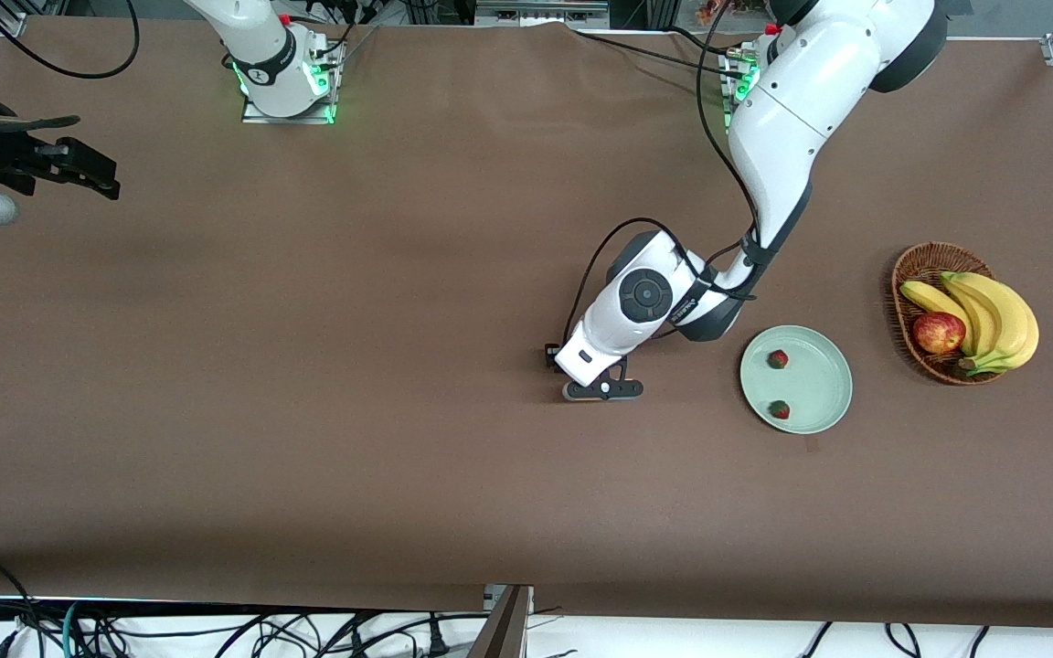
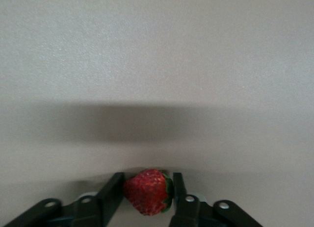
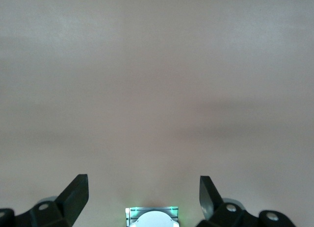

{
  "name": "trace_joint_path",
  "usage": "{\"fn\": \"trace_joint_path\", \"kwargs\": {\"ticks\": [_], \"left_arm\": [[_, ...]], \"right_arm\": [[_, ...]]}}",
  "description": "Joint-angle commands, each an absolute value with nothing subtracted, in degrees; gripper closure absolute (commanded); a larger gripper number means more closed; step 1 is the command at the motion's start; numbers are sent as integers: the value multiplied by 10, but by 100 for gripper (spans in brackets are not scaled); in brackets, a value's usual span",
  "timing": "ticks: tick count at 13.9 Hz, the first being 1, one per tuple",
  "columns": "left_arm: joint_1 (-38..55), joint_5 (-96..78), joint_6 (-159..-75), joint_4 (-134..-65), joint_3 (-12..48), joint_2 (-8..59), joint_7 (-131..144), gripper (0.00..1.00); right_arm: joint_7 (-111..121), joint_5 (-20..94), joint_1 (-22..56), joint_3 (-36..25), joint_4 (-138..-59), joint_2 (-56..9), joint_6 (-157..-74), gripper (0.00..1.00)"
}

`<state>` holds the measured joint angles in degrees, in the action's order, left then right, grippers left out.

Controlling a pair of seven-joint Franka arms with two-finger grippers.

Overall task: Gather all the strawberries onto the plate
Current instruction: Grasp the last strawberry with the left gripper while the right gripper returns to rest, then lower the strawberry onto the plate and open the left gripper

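beside the plate (image 1: pixel 796 379), left claw (image 2: pixel 147 195) gripping strawberry (image 2: pixel 147 191) (no readable writing)

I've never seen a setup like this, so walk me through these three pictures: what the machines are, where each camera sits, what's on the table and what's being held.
Two white robot arms stand at a brown table. The wide picture looks down from a camera facing them. The other two come from cameras on the arms' wrists.

On the table are a pale green plate holding two strawberries, and beside it a basket with bananas and an apple.

The left gripper is low over the table, toward the right arm's end from the plate; its wrist picture shows its fingers shut on a third strawberry.

The right gripper waits, open and empty, at the right arm's end of the table.
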<state>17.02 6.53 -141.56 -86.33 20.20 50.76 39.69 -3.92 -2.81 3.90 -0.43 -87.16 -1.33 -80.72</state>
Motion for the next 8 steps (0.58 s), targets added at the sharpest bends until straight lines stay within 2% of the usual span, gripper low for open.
{"fn": "trace_joint_path", "kwargs": {"ticks": [1,3,8], "left_arm": [[167,76,-1416,-871,199,497,399,87],[150,76,-1405,-872,199,480,396,87],[92,76,-1249,-864,200,412,325,87]], "right_arm": [[-26,-33,30,4,-839,-32,-803,0],[-25,-33,29,4,-831,-37,-801,0],[-23,-32,30,4,-831,-39,-801,0]]}}
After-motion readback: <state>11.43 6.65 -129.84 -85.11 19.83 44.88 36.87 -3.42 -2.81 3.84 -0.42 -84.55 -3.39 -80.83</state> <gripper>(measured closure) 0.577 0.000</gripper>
